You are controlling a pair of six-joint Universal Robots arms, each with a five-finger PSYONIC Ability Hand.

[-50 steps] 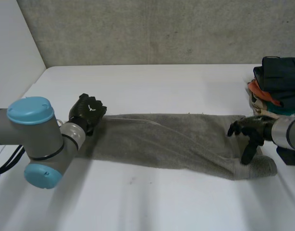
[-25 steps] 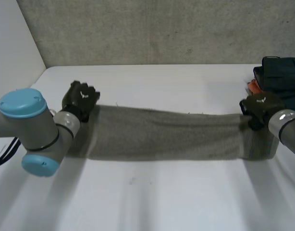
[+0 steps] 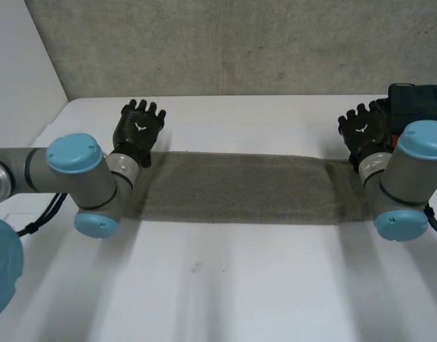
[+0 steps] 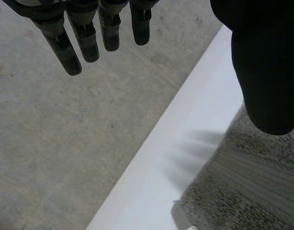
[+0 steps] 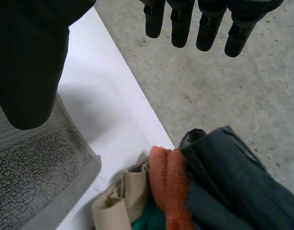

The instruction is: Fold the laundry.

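Our left hand (image 3: 138, 128) and right hand (image 3: 364, 128) are both spread, each over one end of the grey towel (image 3: 240, 189) flat on the bench (image 3: 240, 285).

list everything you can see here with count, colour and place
long grey terry towel: one, grey, laid flat in a strip across the table between the two hands
pile of mixed clothes: one, dark blue-grey, orange, beige and green, at the table's far edge beside the right hand
white table: one, white, under everything
grey concrete surface: one, grey, beyond the table's far edge
left hand: one, black, fingers straight, at the towel's left end
right hand: one, black, fingers straight, at the towel's right end
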